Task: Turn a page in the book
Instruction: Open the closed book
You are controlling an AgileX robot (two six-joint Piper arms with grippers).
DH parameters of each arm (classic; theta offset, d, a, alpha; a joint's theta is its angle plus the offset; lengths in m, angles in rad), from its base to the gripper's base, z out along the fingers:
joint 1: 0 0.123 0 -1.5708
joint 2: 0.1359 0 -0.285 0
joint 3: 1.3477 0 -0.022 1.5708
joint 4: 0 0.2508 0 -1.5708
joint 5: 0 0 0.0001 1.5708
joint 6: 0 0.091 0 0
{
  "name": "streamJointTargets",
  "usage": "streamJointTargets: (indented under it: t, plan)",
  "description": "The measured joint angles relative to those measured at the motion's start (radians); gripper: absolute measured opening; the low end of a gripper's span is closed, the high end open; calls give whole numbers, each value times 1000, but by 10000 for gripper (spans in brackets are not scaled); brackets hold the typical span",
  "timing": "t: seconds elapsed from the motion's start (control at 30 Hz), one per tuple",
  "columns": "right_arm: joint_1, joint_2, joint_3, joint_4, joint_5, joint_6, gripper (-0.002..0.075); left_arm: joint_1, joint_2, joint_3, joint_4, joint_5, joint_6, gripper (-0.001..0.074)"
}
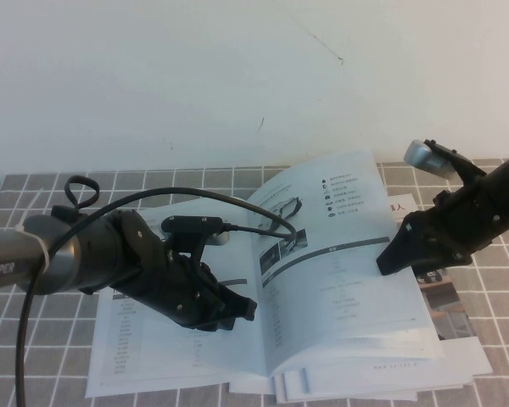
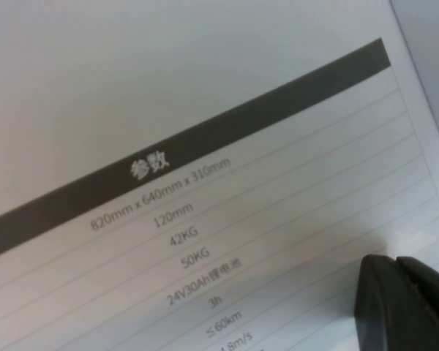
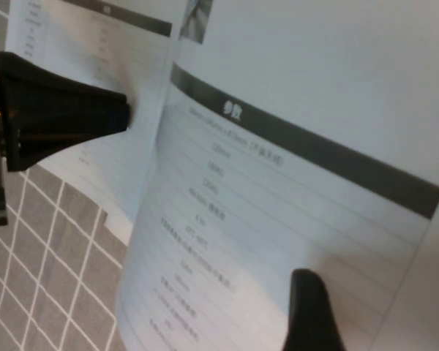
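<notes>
The book (image 1: 153, 356) lies open on the tiled table. The page (image 1: 348, 288), white with a dark-barred spec table and a small grey vehicle photo, is lifted and curved above the right side. It also shows in the right wrist view (image 3: 278, 183) and the left wrist view (image 2: 205, 146). My right gripper (image 1: 383, 261) is part open around the page's outer edge; one finger (image 3: 307, 307) shows on the page, the other is hidden behind it. My left gripper (image 1: 244, 310) is shut, its tips (image 2: 395, 292) resting on the left-hand leaf near the spine. It also shows in the right wrist view (image 3: 121, 113).
More brochures (image 1: 458, 326) lie stacked under the book at the right. A black cable (image 1: 195, 197) loops over the left arm. The grey tiled cloth (image 1: 34, 356) covers the table, and a white wall (image 1: 237, 76) stands behind it.
</notes>
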Motion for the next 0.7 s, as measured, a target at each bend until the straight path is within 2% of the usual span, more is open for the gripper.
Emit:
streamJointTargets:
  t: [0.33,0.7]
  plan:
    - [0,-1,-139,0,149,18,408,0,0,0,0,0,0,-4]
    - [0,-1,-188,164,179,4,407,0,0,0,0,0,0,-4]
